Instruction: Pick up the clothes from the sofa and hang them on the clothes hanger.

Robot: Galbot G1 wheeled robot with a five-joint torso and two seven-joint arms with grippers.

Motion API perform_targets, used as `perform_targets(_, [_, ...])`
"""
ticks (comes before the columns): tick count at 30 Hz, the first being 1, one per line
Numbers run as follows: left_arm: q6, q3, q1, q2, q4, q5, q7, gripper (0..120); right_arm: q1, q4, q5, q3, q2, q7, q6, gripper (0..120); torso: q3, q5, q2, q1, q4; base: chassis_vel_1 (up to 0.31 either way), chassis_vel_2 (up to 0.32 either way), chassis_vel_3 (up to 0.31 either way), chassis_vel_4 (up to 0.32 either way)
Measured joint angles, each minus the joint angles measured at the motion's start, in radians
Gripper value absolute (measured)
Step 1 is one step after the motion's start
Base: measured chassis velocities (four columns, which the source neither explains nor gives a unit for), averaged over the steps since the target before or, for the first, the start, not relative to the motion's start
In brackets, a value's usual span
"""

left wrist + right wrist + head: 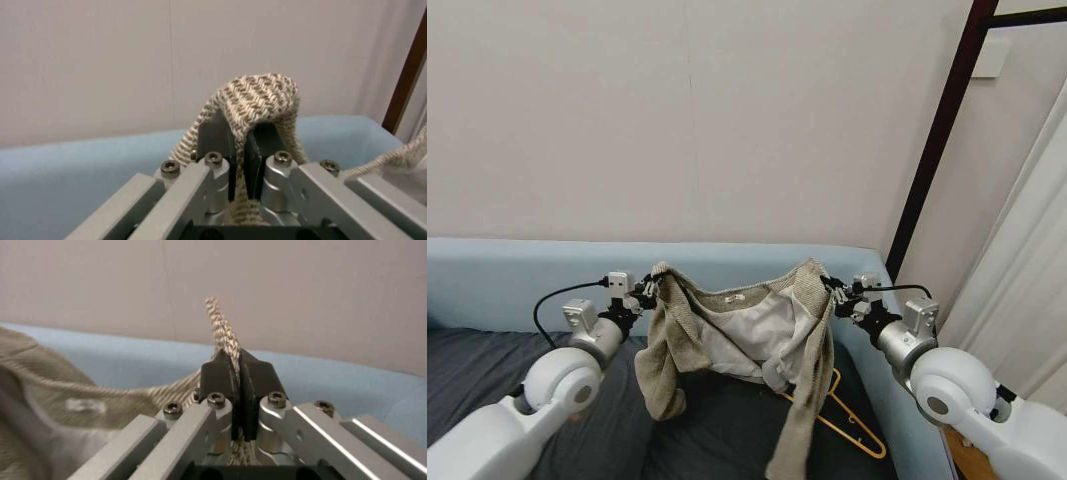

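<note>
A pale wall rises behind both end effectors. Below it runs the light blue backrest of the sofa, at about the height of the fingertips. The sofa's dark grey seat cushion lies beneath the two arms. Out past the right end effector, away from the left one, a dark slanted pole climbs the wall, and a white curtain hangs beyond that. The knitted cardigan, beige with a pale lining, is stretched between the two end effectors and lifted off the seat. Its collar edge sags a little between them, and its body and sleeves hang down below them towards the cushion. The left end effector is closed on one upper corner of the cardigan. In the left wrist view, a fold of the ribbed knit bulges over the tips of that end effector, and more of it is pinched between the dark pads. The right end effector is clamped on the opposite upper corner. In the right wrist view, a thin edge of knit stands up out of its closed tips, and the rest of the cloth falls away to one side. An orange hanger lies on the seat cushion below the right end effector, partly covered by a hanging sleeve. A small white label sits inside the collar, about midway between the two end effectors.
</note>
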Motion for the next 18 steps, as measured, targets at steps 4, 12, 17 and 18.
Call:
perform_targets(4, [-0.007, -0.118, 0.077, 0.071, -0.047, -0.016, 0.005, 3, 0.012, 0.023, 0.042, 0.03, -0.009, 0.021, 0.0, 0, 0.0, 0.0, 0.0, 0.0, 0.0004, 0.0, 0.0, 0.0, 0.0])
perform_targets(12, [-0.012, -0.24, 0.2, 0.106, -0.138, -0.045, 0.008, 3, -0.06, 0.2, 0.147, 0.134, -0.09, 0.098, -0.021, 0, 0.0, -0.0001, 0.0, 0.0, -0.0003, 0.0, 0.0, 0.0, 0.0])
perform_targets(17, [0.004, -0.287, 0.182, 0.131, -0.162, -0.123, -0.002, 3, -0.039, 0.29, 0.223, 0.153, -0.126, 0.158, -0.04, 0, 0.0, -0.0002, 0.0, 0.0, 0.0003, 0.0, 0.0, 0.0, 0.0])
perform_targets(18, [0.009, -0.288, 0.167, 0.137, -0.158, -0.143, -0.005, 3, -0.028, 0.294, 0.236, 0.153, -0.128, 0.166, -0.041, 0, 0.0, 0.0, 0.0, 0.0, 0.0003, 0.0, 0.0, 0.0, 0.0])
